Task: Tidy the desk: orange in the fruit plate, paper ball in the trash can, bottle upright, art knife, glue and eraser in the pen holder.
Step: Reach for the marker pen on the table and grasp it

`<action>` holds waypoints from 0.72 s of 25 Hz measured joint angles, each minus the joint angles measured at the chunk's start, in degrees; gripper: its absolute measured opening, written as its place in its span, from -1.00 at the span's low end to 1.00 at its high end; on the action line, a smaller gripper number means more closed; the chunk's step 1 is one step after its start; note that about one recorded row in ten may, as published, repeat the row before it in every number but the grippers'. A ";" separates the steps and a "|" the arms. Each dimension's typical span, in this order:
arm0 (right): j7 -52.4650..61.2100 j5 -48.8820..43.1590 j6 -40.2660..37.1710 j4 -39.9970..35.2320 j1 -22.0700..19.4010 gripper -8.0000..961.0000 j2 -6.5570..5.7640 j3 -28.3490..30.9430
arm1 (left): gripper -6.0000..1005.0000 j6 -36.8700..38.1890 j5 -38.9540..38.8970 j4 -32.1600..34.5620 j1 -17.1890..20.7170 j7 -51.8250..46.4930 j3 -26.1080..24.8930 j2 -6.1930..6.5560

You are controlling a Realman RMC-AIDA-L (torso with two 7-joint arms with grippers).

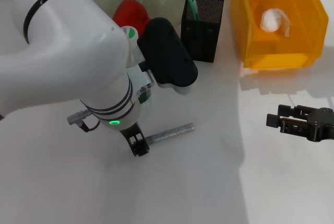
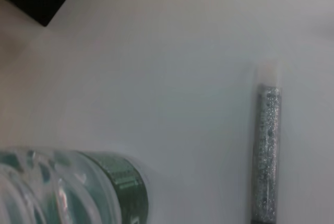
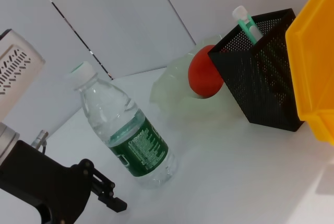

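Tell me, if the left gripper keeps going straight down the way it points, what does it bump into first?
Probably the glue. The left gripper points down at the desk, right at the glue's near end. How high it hangs is hard to judge, so it might meet bare desk beside the stick instead.

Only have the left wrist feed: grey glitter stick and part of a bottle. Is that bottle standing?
Observer: Yes. The right wrist view shows the bottle upright on the desk, cap on.
Operator: Where's the left hand relative to the stick?
Observer: The left hand is low over the desk at one end of the glue, which lies flat. The right hand hovers open, off to the right.
Operator: Knife put away?
Observer: The art knife stands in the pen holder.
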 joint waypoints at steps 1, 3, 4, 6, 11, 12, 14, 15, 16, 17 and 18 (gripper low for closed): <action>0.00 0.00 0.00 0.00 0.00 0.24 0.00 0.00 | -0.08 0.00 -0.03 0.05 0.00 0.00 0.08 0.00; 0.00 0.00 0.01 0.00 0.01 0.24 0.00 0.00 | -0.05 0.03 -0.18 0.33 0.02 0.00 0.27 0.00; 0.00 0.00 0.02 0.00 0.02 0.24 0.00 0.00 | -0.04 0.06 -0.25 0.45 0.02 0.00 0.33 0.00; 0.00 0.00 0.07 0.00 0.03 0.24 0.00 0.00 | -0.01 0.17 -0.37 0.61 0.02 0.00 0.48 0.00; 0.00 0.00 0.15 0.00 0.04 0.24 0.00 0.00 | -0.27 0.28 -0.42 1.05 -0.04 0.00 0.51 0.00; 0.00 0.00 0.17 0.00 0.04 0.24 0.00 0.00 | -0.34 0.34 -0.43 1.16 -0.03 0.00 0.51 0.00; 0.00 0.00 0.21 0.00 0.04 0.23 0.00 0.00 | -0.46 0.46 -0.43 1.21 -0.07 0.00 0.58 0.00; 0.00 0.00 0.23 0.00 0.03 0.23 0.00 0.00 | -0.52 0.52 -0.44 1.23 -0.09 0.00 0.70 0.00; 0.00 0.00 0.23 0.00 0.03 0.23 0.00 0.00 | -0.58 0.55 -0.43 1.26 -0.12 0.02 0.82 0.00; 0.00 0.00 0.25 0.00 0.03 0.23 0.00 0.00 | -0.58 0.58 -0.44 1.28 -0.14 0.05 0.96 0.00; 0.00 -0.01 0.28 0.00 0.03 0.23 0.00 0.00 | -0.57 0.62 -0.44 1.28 -0.16 0.17 1.07 0.00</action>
